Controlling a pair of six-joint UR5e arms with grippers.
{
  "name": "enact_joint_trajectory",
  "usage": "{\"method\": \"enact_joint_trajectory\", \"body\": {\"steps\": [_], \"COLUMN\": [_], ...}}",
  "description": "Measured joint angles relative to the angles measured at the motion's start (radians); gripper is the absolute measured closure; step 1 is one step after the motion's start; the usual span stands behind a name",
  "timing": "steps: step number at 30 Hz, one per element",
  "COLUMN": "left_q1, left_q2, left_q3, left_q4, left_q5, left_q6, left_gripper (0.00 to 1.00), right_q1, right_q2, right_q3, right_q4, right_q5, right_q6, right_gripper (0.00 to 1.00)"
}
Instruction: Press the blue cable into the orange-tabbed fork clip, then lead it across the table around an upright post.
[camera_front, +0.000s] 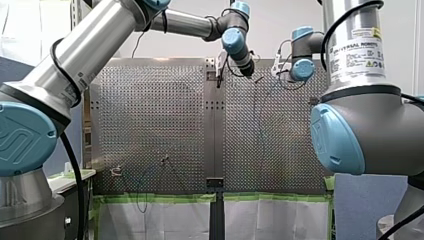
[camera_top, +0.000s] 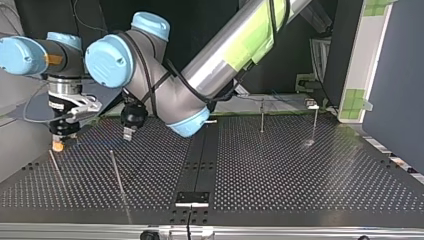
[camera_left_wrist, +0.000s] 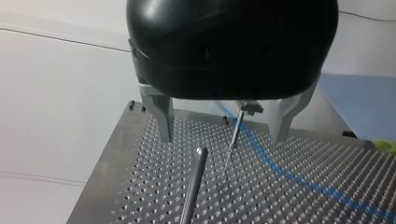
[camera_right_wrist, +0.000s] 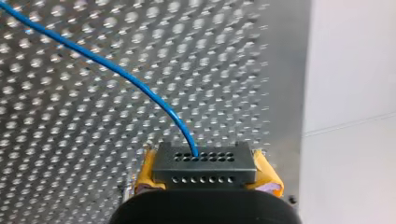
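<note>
The right gripper (camera_right_wrist: 205, 170) pinches the cable (camera_right_wrist: 116, 70) above the bench (camera_right_wrist: 56, 154); the left gripper (camera_left_wrist: 222, 137) hangs open, empty, near a post (camera_left_wrist: 196, 182).

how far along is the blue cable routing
Done: unclear; the orange-tabbed fork clip is too small to show whether the thin blue cable is seated. In hand: my yellow-padded right pincer is shut on the cable over the perforated metal table. Remaining: the cable only passes beside the thin upright metal post ahead of my open left pincer; no wrap shows.

The table (camera_left_wrist: 140, 196) is brushed perforated metal, the post (camera_left_wrist: 194, 186) polished metal, the blue cable (camera_right_wrist: 140, 88) seemingly smooth plastic.
</note>
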Motion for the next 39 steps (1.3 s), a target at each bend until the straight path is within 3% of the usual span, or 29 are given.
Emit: {"method": "enact_joint_trajectory", "body": {"steps": [8, 16, 27, 39], "left_q1": [-0.029, 0.007, 0.099, 0.072], "left_q2": [-0.001, -0.002, 0.028, 0.035], "left_q3": [0.0, -0.018, -0.079, -0.081], "left_q4": [-0.001, 0.004, 0.085, 0.095], "left_q5": [-0.031, -0.033, 0.057, 0.16], "left_q6": [-0.072, -0.146, -0.249, -0.343], "left_gripper": [0.0, 0.0, 0.0, 0.0], "right_q1": [-0.003, -0.008, -0.003, 0.025], "right_q2": [-0.076, -0.144, -0.144, -0.187], "right_q3": [0.0, 0.0, 0.03, 0.035], "right_q4": [0.0, 0.001, 0.021, 0.03], "right_q5": [-0.012, -0.022, -0.023, -0.033], "right_q6": [0.003, 0.009, 0.0, -0.007], "right_gripper": [1.0, 1.0, 1.0, 1.0]}}
